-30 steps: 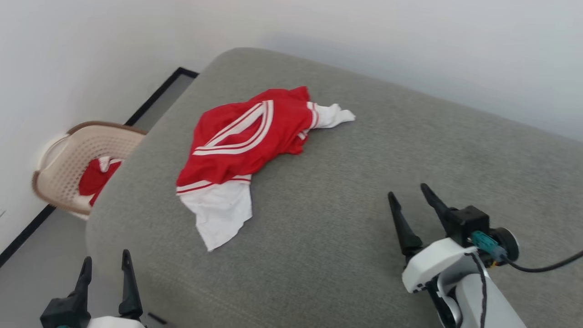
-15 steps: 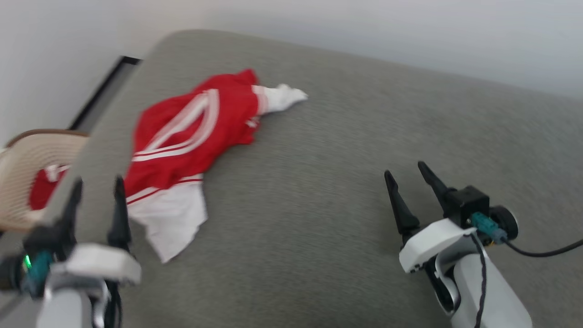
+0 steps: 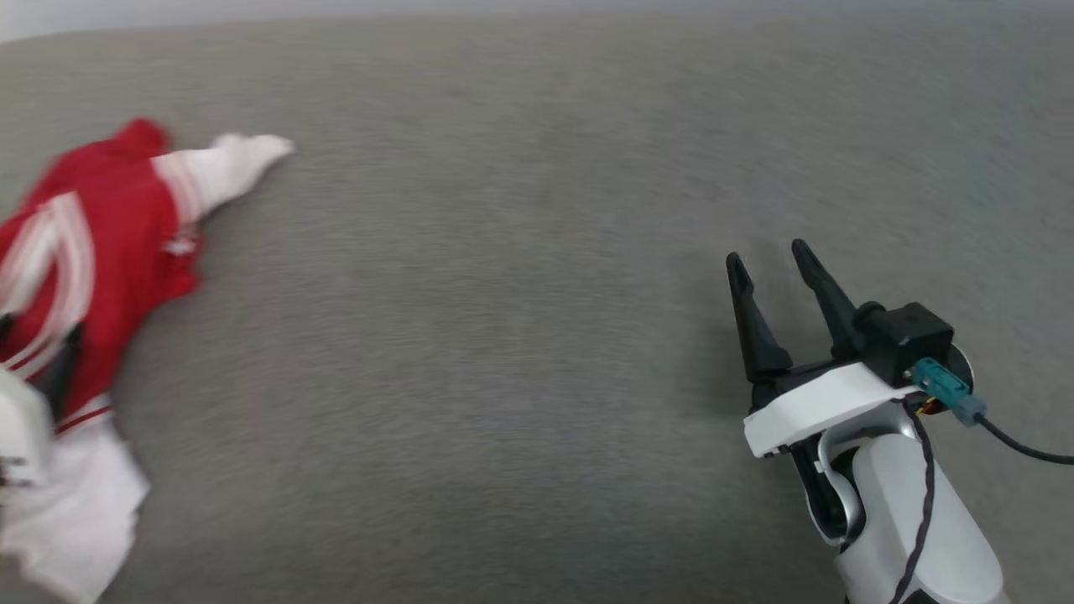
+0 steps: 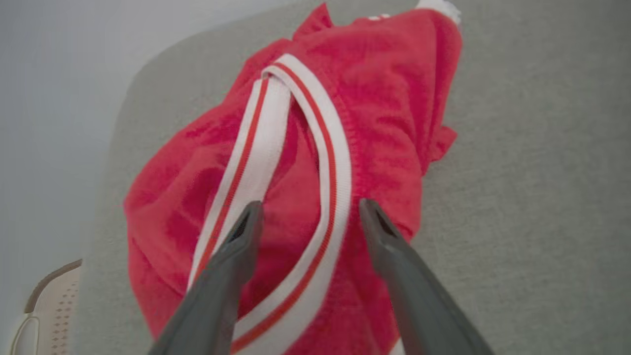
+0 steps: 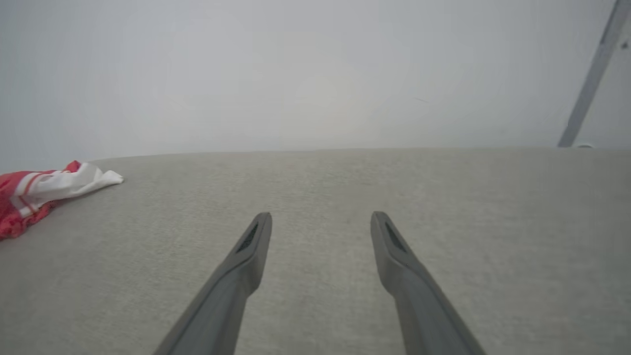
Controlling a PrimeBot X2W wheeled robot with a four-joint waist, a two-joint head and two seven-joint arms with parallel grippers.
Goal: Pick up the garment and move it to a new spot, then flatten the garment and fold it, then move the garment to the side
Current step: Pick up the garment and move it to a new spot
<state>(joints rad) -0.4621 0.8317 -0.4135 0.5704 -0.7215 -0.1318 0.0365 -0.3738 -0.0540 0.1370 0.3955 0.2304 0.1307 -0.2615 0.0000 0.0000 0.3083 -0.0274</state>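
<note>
Two fingers of the right gripper (image 3: 765, 250) stand apart over the grey cushion (image 3: 503, 335) in the head view, the garment (image 3: 109, 218) crumpled at its left edge; in the left wrist view the left gripper (image 4: 310, 203) is spread wide over the garment, beside a beige basket (image 4: 49, 315) with its inside hidden; the right wrist view adds a white wall (image 5: 296, 74).

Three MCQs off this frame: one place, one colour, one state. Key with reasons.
1. The left pincer points at: A) the floor B) the soft red jersey shirt C) a wall.
2. The shirt's neck trim is: A) blue B) black C) white with a red stripe.
3. The right pincer is: A) open, empty B) shut on the shirt C) shut, empty.
Key: B: its fingers straddle the trim; C: the band is white with a red line; A: fingers apart over the grey fabric cushion.
</note>
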